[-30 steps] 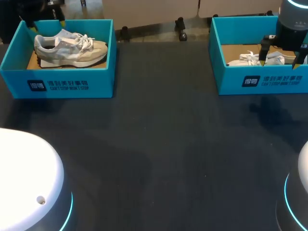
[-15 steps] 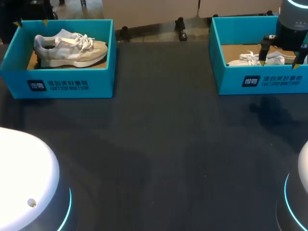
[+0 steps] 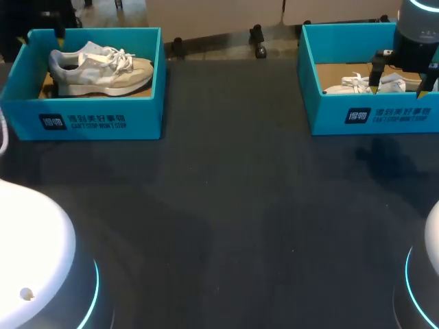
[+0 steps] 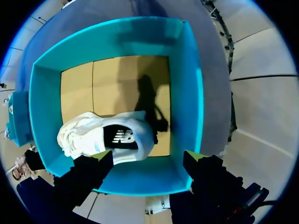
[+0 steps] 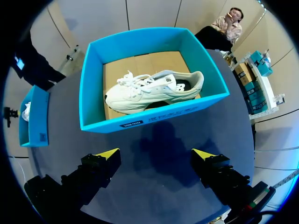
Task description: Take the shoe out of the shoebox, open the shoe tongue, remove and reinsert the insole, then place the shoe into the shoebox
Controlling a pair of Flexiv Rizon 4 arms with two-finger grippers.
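A grey and cream sneaker point(image 3: 99, 68) lies in the left teal shoebox point(image 3: 89, 120) at the table's far left. In the left wrist view this sneaker point(image 4: 105, 137) lies below my left gripper point(image 4: 147, 156), which hangs open above the box's near wall point(image 4: 140, 179) with nothing between its fingers. A white sneaker point(image 3: 357, 83) lies in the right teal shoebox point(image 3: 384, 116). My right gripper point(image 3: 401, 79) hangs open over the table just in front of that box. In its wrist view the white sneaker point(image 5: 154, 91) lies ahead of the open right gripper point(image 5: 156, 154), untouched.
The dark tabletop point(image 3: 233, 205) stretches between and in front of the two boxes. The white arm bases stand at the near left point(image 3: 27, 260) and near right point(image 3: 429, 274). The left box point(image 5: 32, 121) also shows off to the side in the right wrist view.
My left gripper's yellow tips have slid leftward along the far wall of the left box and nearly out of the head view. The right arm has kept still.
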